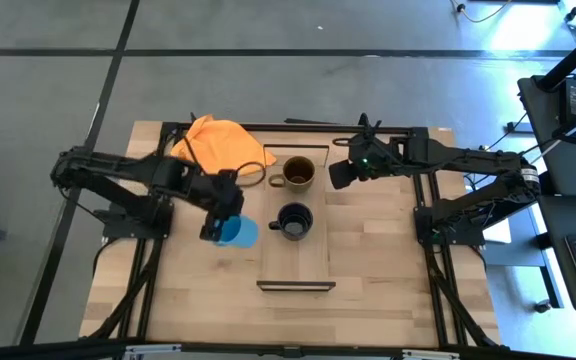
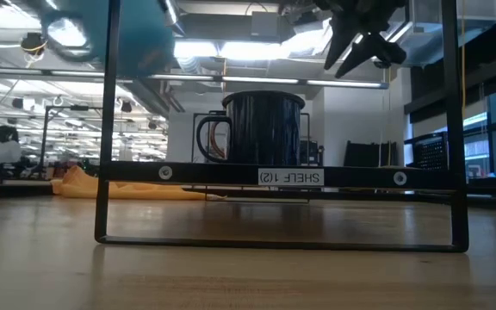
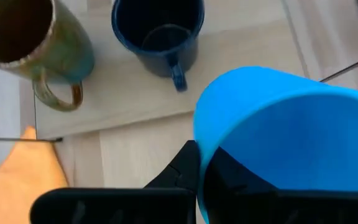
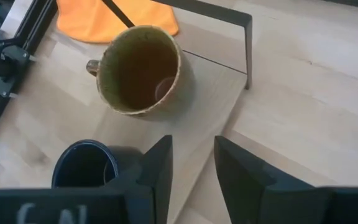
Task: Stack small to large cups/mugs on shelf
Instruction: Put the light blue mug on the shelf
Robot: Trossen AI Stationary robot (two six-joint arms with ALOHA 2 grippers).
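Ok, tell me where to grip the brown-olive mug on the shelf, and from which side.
Pinch the rim wall of the brown-olive ceramic mug from straight above: it stands upright, mouth open. Its handle points toward the left arm's side, so the open right hand, hovering beside it, would suit.

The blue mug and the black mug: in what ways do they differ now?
The blue mug is bright blue; the black mug is glossy and dark. The blue mug is held up off the table by the left gripper, beside the shelf; the black mug stands upright on the shelf, with nothing gripping it. The blue mug looks tilted in the left wrist view; the black mug does not. Both are open and look empty.
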